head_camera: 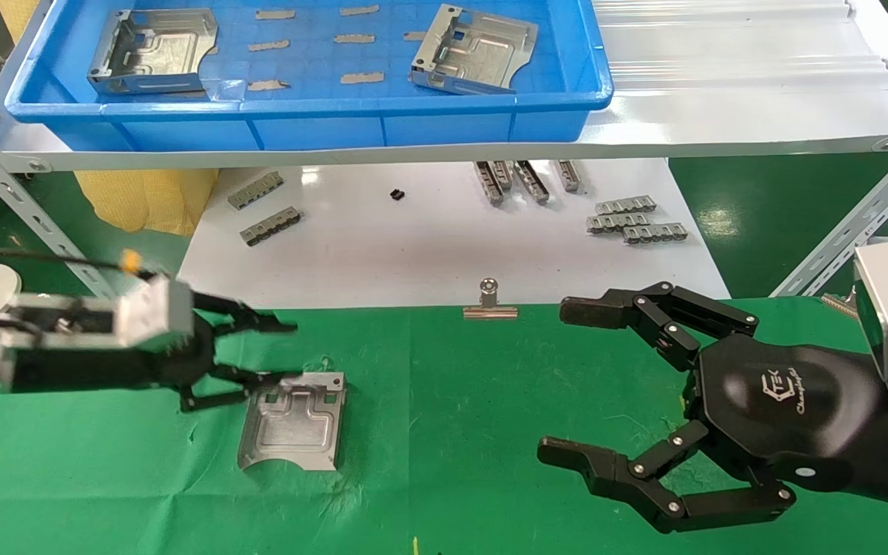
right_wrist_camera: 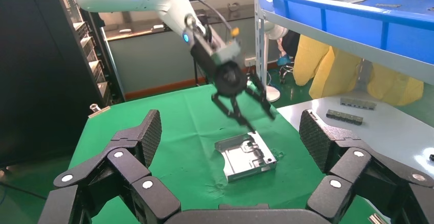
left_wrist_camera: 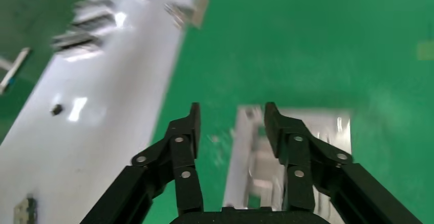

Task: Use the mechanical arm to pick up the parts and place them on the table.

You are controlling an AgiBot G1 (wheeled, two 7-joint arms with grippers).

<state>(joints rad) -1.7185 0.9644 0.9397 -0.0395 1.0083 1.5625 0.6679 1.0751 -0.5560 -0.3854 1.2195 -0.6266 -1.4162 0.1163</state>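
1. Left tool point(head_camera: 259, 358) partly open, still opening, gripping nothing; lower fingertip at the upper-left corner of a stamped metal part point(head_camera: 294, 420) (well above it, not touching).
2. That part flat on the green tabletop point(head_camera: 452, 462), left of centre, well back from the near edge, curved notch toward the near edge.
3. Right tool point(head_camera: 567, 385) spread wide and released, empty, hovering over the tabletop's right side, well apart from the part.
4. Blue bin point(head_camera: 313, 127) on the grey shelf beyond the far edge: two more parts inside, one at the left end point(head_camera: 153, 52), one tilted toward the right point(head_camera: 471, 50), plus small grey strips point(head_camera: 274, 14) scattered between.
5. Left arm reaching in slanted downward from the left edge, fingers pointing right; right arm coming in from the right edge, black palm point(head_camera: 768, 401) up, fingers pointing left.
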